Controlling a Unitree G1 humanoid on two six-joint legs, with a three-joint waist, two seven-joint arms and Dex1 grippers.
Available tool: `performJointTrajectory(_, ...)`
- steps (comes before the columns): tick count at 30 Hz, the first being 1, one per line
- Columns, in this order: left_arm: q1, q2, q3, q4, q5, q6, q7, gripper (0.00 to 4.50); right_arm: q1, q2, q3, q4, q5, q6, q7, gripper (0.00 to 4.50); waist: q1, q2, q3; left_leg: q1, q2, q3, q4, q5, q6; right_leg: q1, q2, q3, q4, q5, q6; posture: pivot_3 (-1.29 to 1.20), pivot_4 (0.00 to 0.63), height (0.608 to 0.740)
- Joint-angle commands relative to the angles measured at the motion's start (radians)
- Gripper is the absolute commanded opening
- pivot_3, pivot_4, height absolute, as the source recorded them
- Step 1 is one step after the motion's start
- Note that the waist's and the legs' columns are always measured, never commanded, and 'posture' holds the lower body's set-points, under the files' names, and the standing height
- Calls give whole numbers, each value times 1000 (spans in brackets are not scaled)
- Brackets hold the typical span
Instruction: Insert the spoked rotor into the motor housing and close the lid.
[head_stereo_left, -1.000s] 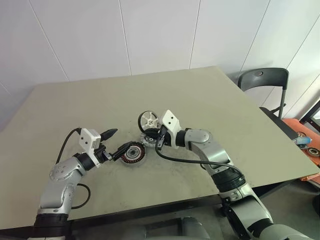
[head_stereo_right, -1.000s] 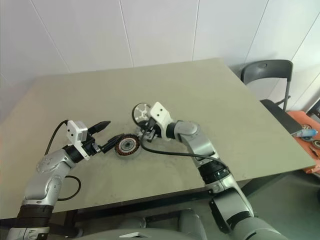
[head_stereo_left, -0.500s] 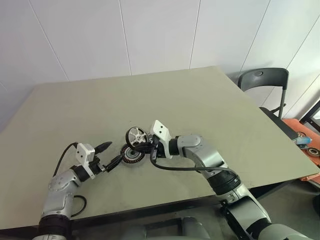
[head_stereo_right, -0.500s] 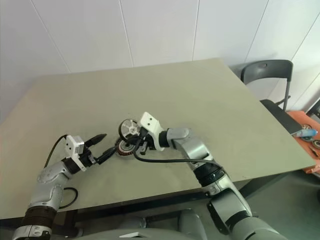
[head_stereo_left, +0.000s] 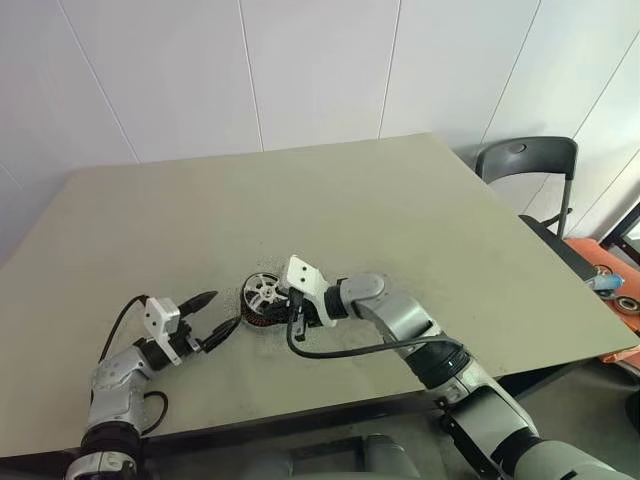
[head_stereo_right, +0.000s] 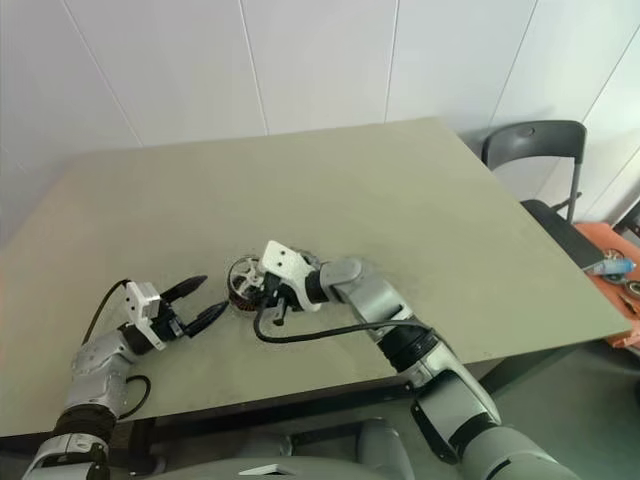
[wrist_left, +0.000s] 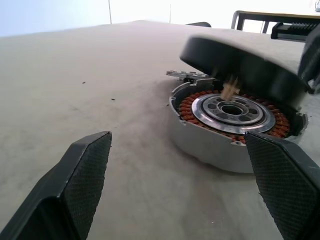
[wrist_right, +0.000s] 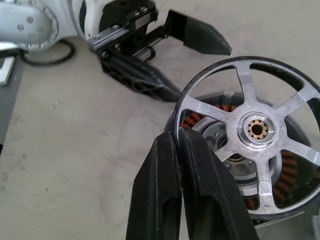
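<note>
The spoked rotor (wrist_right: 256, 148), a silver wheel with a black rim, hangs tilted just above the motor housing (wrist_left: 227, 127). The housing's copper-red coils (wrist_right: 191, 120) show beneath it. My right gripper (head_stereo_left: 287, 299) is shut on the rotor's rim, with its fingers (wrist_right: 172, 165) pinching the edge. My left gripper (head_stereo_left: 225, 309) stands open on the table a short way left of the housing, touching nothing. A grey notched edge (wrist_left: 186, 75) shows just behind the housing and looks like the lid. The rest of it is hidden.
The housing sits near the front middle of the large grey table (head_stereo_left: 400, 200). A dark chair (head_stereo_left: 527, 160) stands past the table's right side. An orange bin with small parts (head_stereo_left: 612, 284) is at the far right.
My right gripper has carried the rotor left and down, from beside the housing to right over it. My left gripper has drawn back left and lower, away from the housing, still open.
</note>
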Motion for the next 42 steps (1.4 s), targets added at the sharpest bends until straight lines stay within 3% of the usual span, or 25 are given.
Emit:
performJointTrajectory(1, -33, 17, 14, 62, 18, -32, -17, 4500, -39, -7, 24, -20, -27, 1, 15, 12, 0, 1, 0, 0, 0, 0, 0, 0, 0, 0, 0, 0, 0, 0, 1, 0, 0, 740)
performJointTrajectory(11, -215, 128, 80, 429, 23, -79, -125, 4500, -51, -13, 48, -32, -57, 26, 27, 12, -6, 1, -2, 2, 3, -2, 0, 0, 0, 0, 2, -6, 2, 1, -1, 0, 0, 740)
performJointTrajectory(14, -242, 134, 88, 450, 22, -81, -150, 4500, -43, -11, 47, -36, -53, 35, 26, 753, -4, 0, -2, 0, 3, -2, 0, 0, 0, -1, 1, -8, 1, 2, -3, 0, 0, 740)
performJointTrajectory(20, -186, 67, 63, 201, 8, -30, -127, 4500, -43, 4, 25, -29, -38, 48, 13, 2632, 0, -1, -2, -2, 2, -2, 0, 0, -1, -2, -2, -9, -2, 4, -4, 0, 0, 740)
performJointTrajectory(26, -18, 0, 31, -95, 14, 33, -42, 4500, -35, 27, -28, -42, 32, 70, 28, 2632, -7, -1, -2, -1, 5, -2, -1, -1, -3, -3, 0, -9, -1, 4, -5, 0, 0, 740)
performJointTrajectory(33, 30, -3, 56, 65, 11, -92, -101, 4500, -32, 46, -79, -16, 64, 70, -9, 2632, 0, 0, -2, 1, 7, 0, 0, -1, -3, -1, 0, -12, -1, 3, -3, 0, 0, 740)
performJointTrajectory(36, 33, 2, 62, 65, -3, -103, -117, 4500, -31, 55, -89, 21, 42, 35, -57, 2022, -4, 5, -5, 2, 7, 2, 0, -1, -3, -1, 0, -12, -1, 3, -3, 0, 0, 740)
performJointTrajectory(42, 50, 15, 66, -33, -35, -49, -117, 4500, -37, 99, -122, 109, 19, -31, -167, 56, -8, 5, -5, 2, 11, 4, -1, -2, -3, -2, 1, -15, -1, 4, -4, 0, 0, 740)
